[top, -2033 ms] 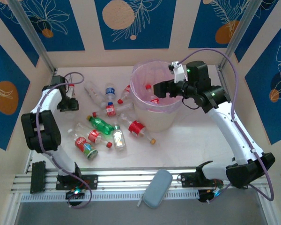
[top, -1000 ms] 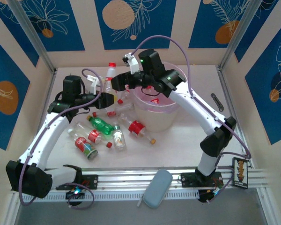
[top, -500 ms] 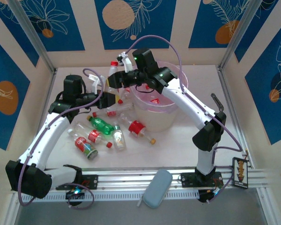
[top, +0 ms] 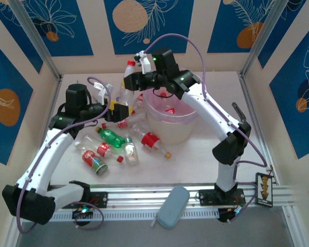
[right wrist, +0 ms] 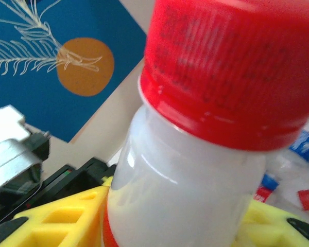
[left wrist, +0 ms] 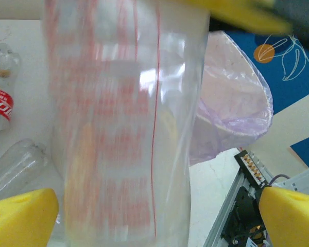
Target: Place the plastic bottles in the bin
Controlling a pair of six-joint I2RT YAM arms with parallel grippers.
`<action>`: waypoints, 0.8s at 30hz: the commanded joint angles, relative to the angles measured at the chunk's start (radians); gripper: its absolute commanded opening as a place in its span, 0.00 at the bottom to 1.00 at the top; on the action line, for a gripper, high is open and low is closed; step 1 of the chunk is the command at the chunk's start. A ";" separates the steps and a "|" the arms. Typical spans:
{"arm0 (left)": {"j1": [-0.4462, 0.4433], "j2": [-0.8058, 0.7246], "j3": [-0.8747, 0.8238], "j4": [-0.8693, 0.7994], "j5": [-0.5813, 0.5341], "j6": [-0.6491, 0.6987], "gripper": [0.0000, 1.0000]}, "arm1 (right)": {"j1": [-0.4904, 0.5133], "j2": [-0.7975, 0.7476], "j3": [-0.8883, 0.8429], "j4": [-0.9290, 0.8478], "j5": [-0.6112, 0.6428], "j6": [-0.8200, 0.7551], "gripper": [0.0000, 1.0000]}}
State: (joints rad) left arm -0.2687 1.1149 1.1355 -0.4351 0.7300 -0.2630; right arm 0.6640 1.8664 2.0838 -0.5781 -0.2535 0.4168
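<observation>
Tabletop [top: 206, 154] handover: left gripper [top: 117, 109] is releasing clear bottle [top: 124, 96], jaws now wide; right gripper [top: 131, 80] is clamping its neck, bin [top: 188, 128] alongside.

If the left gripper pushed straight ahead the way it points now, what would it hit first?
The left gripper would meet the clear bottle between its open fingers, held by the right gripper; beyond, probably the bin.
</observation>
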 commanded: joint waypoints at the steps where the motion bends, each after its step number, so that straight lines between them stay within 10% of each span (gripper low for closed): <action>1: -0.002 -0.053 0.013 -0.125 -0.062 0.049 1.00 | -0.026 -0.083 0.066 -0.043 0.042 -0.049 0.46; 24: 0.208 -0.033 -0.076 -0.375 -0.379 -0.127 0.97 | -0.210 -0.215 -0.016 -0.381 0.293 -0.310 0.46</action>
State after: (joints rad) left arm -0.0814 1.0798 1.0664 -0.7467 0.4007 -0.3656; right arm 0.4500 1.6390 2.0922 -0.8780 0.0124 0.1860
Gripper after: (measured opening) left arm 0.966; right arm 0.459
